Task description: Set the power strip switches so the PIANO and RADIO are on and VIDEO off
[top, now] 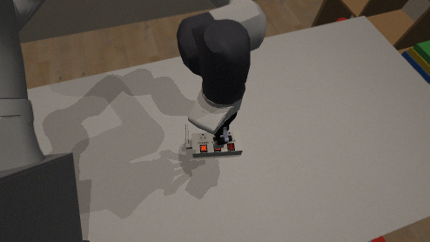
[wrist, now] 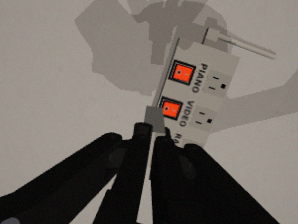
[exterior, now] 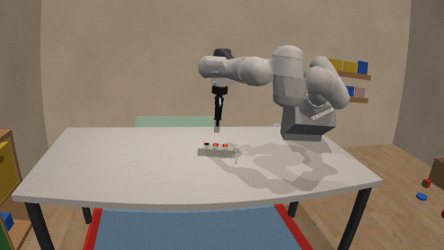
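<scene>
Wrist view, fingers closed, empty, above power strip (wrist: 197,94)
</scene>
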`<state>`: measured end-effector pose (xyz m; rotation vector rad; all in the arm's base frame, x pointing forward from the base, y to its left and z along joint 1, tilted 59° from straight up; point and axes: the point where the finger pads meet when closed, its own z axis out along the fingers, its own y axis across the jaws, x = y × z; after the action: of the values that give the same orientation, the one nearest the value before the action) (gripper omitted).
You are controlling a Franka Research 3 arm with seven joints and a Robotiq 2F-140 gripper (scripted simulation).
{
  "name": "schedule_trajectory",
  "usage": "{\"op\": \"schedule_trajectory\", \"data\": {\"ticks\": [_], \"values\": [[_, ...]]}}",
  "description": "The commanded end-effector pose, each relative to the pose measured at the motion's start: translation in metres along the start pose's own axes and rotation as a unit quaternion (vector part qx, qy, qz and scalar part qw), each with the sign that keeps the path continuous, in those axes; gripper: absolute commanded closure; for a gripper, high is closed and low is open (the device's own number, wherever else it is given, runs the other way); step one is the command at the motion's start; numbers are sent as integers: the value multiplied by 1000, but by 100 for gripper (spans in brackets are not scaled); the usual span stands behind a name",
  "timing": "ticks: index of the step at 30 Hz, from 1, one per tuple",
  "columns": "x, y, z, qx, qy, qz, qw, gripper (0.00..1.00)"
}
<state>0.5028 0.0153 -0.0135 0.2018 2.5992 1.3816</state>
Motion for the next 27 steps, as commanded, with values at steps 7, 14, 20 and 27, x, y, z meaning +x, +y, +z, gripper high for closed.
{"op": "schedule_trajectory", "data": {"ticks": [7, 14, 20, 27], "values": [[0, 10, 9, -18, 7, 75, 997, 100], [0, 10, 15, -18, 7, 75, 997, 100], [-1, 10, 24, -18, 7, 75, 997, 100], [-1, 10, 31, -18, 7, 75, 997, 100]]}}
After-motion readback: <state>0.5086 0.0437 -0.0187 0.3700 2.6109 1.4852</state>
